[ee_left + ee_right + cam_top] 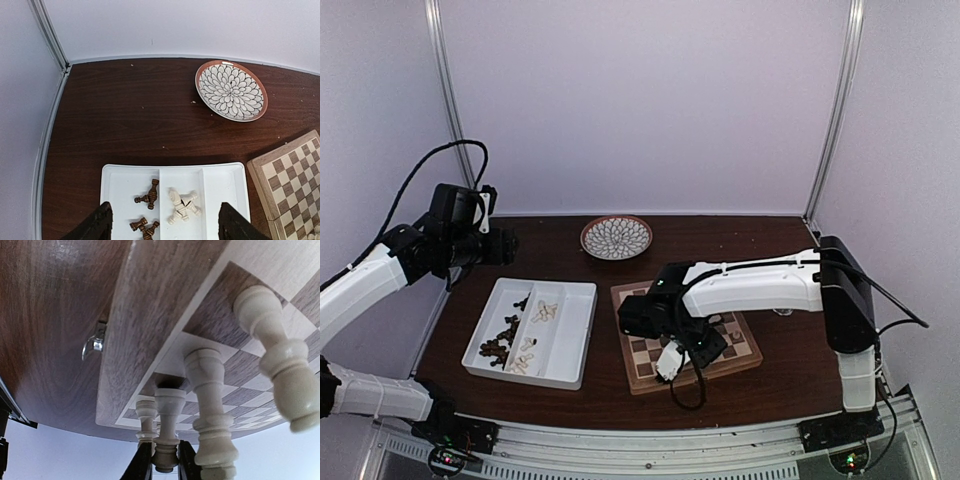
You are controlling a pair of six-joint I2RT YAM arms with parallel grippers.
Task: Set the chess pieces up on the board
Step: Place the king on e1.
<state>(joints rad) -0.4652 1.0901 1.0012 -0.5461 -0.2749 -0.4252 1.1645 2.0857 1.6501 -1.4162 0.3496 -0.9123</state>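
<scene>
The board [740, 355] lies at the right of the table, with my right gripper [670, 362] low over its near edge. In the right wrist view the black fingers [142, 460] press on the head of an upright cream chess piece [169, 410] whose base rests on a square near the board's pale rim [145, 315]. Three more cream pieces [210, 405] stand beside it. My left gripper [164, 205] hangs open and empty high over the white tray [225, 175]. Dark pieces [149, 194] lie in one compartment and cream pieces [182, 206] in the other.
A round patterned plate [616, 237] sits at the back of the table behind the tray and the board. A small metal latch [95, 342] sticks out of the board's side wall. White walls close in the table at the back and both sides.
</scene>
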